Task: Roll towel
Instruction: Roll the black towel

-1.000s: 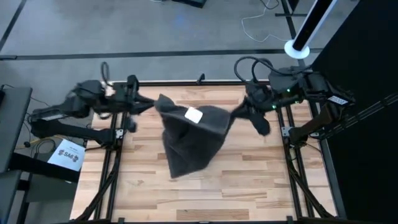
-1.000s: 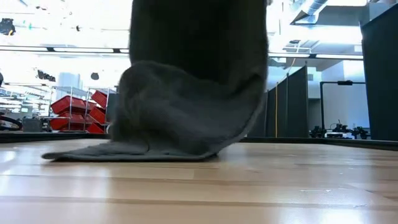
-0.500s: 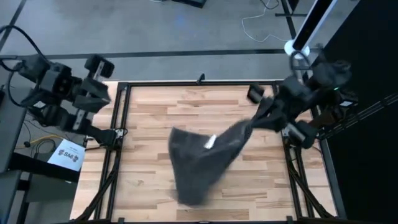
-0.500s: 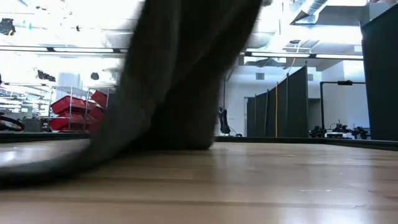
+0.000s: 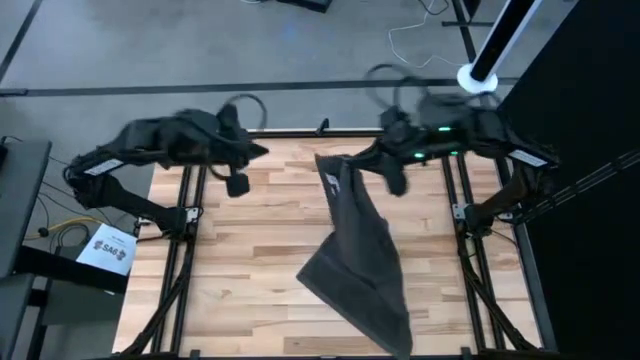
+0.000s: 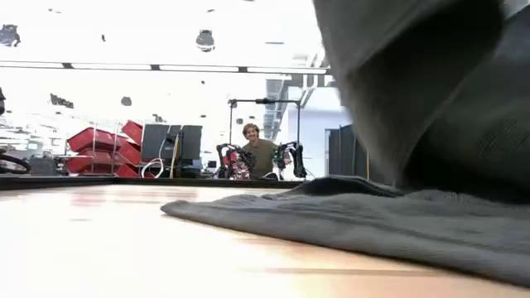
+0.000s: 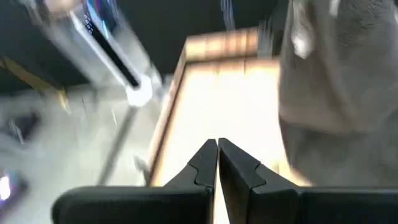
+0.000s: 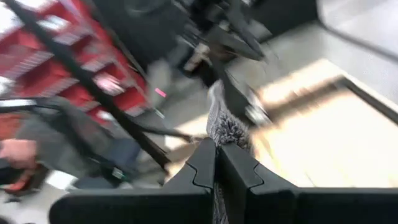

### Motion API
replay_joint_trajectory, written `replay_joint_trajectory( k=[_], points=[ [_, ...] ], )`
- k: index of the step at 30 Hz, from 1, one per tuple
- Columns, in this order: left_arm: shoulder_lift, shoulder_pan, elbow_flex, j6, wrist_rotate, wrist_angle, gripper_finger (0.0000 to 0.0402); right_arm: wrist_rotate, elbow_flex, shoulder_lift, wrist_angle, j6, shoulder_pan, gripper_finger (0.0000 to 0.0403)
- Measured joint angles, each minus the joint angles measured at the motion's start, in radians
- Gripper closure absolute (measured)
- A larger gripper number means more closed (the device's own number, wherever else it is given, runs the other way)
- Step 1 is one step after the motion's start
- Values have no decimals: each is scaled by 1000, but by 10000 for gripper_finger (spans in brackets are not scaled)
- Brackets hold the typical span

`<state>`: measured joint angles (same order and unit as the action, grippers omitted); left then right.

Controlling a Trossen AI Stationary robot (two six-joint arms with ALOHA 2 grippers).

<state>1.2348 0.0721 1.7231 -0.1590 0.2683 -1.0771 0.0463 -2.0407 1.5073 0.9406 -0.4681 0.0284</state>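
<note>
- Since half a second ago, my left gripper (image 5: 243,168) has swung back over the wooden table (image 5: 250,280), fingers closed and empty.
- My right gripper (image 5: 362,160) clamps the dark charcoal-grey terry towel (image 5: 358,262), which trails diagonally from it to the table's near edge, nearer my right arm.

My two arms are dark, jointed, with black cables looping off each; green lights glow on the right arm (image 5: 440,140). Gripper fingers (image 7: 202,165) are black, angular.
</note>
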Motion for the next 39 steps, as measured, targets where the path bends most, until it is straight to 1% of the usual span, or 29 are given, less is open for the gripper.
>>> replay_joint_trajectory(
  k=[4,6,10,14,17,20,23,26,30,32,34,36,39],
  points=[
    [-28,44,-228,55,-145,113,401,0,0,69,120,43,61,402],
    [-48,56,-360,94,-190,205,401,3,0,96,145,70,73,402],
    [-97,84,-608,196,-195,405,401,21,0,139,158,114,86,402],
    [-101,89,-834,306,-197,625,401,113,0,173,159,163,86,402],
    [-95,89,-967,358,-198,819,401,165,0,197,164,187,92,402],
    [-73,86,-1078,353,-198,958,399,190,0,204,182,207,91,402],
    [-33,86,-1160,318,-199,1141,376,198,0,207,182,233,91,402],
    [61,100,-1211,312,-214,1303,334,199,0,208,182,238,83,402],
    [238,116,-1209,296,-242,1496,262,205,0,207,184,238,70,402],
    [341,120,-1190,278,-244,1549,228,206,0,207,180,236,61,402],
    [435,128,-1148,260,-244,1567,201,206,0,208,176,234,54,402],
    [527,134,-1090,241,-244,1559,184,206,0,207,169,233,48,402],
    [639,136,-1004,195,-242,1525,181,206,0,207,168,210,38,402]
  ],
)
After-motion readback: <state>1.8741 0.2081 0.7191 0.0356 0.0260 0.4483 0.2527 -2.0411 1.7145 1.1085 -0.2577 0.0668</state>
